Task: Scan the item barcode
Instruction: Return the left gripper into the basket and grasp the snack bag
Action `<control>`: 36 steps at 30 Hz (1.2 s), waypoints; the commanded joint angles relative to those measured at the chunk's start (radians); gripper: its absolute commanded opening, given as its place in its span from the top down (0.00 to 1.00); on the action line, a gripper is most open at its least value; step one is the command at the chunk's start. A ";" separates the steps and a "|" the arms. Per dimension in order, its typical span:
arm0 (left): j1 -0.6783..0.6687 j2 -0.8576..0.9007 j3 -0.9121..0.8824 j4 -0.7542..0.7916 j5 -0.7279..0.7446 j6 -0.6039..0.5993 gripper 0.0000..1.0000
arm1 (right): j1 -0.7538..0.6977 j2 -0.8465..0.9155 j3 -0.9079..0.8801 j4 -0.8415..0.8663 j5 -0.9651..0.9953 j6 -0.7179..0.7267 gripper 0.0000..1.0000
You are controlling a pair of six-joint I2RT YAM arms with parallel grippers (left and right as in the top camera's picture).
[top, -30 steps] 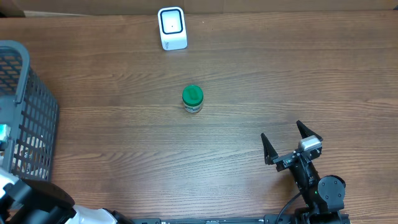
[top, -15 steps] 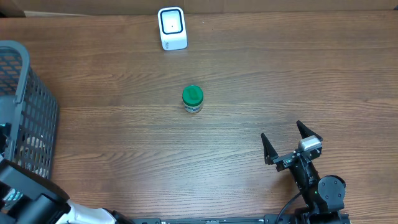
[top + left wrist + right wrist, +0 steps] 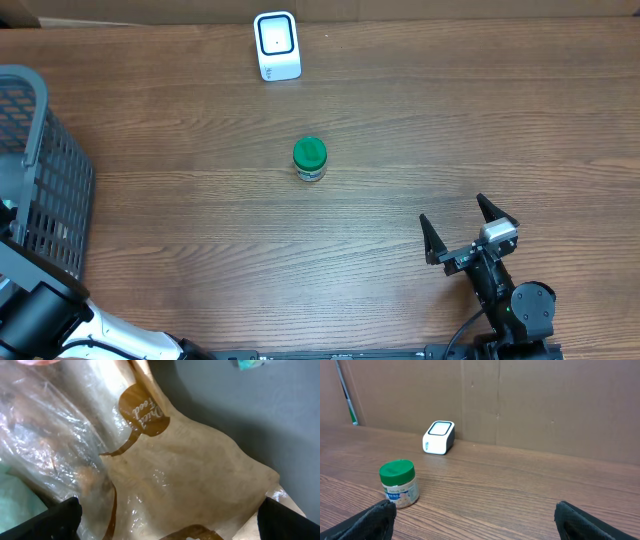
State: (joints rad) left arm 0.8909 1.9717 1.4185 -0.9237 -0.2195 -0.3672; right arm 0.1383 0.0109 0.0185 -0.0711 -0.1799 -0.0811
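Nearest me on the right, my right claw [image 3: 451, 208] is held well above the table [image 3: 450, 120], its fingers spread wide with nothing between them. On the near left, my left arm reaches down into the grey mesh basket [image 3: 50, 170] at the table's left edge. From the left wrist camera, the left claw [image 3: 170, 520] is also spread wide, one dark fingertip at each bottom corner. It is poised over a crinkled bag [image 3: 190, 475] of clear film and tan paper with a brown label. I cannot tell whether the fingers touch the bag. The bag lies on the basket's grey floor, with more clear wrapping to its left and a small teal scrap at the far edge.

Out on the table's middle, well apart from both claws, the jar [image 3: 310, 160] with the green lid stands upright. Far beyond it, slightly left, the white scanner [image 3: 277, 45] sits by the table's far edge.
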 commanded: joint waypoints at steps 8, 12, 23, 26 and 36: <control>0.005 0.142 -0.013 -0.010 -0.044 -0.007 0.49 | -0.002 -0.008 -0.011 0.005 -0.005 0.006 0.00; 0.005 0.142 -0.013 -0.010 -0.023 -0.007 0.67 | -0.002 -0.008 -0.011 0.005 -0.005 0.006 0.00; 0.004 0.142 0.235 -0.233 -0.015 -0.007 0.96 | -0.002 -0.008 -0.011 0.005 -0.005 0.006 0.00; 0.002 0.142 0.356 -0.332 0.013 -0.006 0.96 | -0.002 -0.008 -0.011 0.005 -0.005 0.006 0.00; -0.002 0.140 0.787 -0.609 0.227 0.039 0.96 | -0.002 -0.008 -0.011 0.005 -0.005 0.006 0.00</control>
State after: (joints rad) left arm 0.8902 2.1208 2.0575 -1.4822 -0.1143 -0.3634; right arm 0.1379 0.0109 0.0185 -0.0711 -0.1795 -0.0811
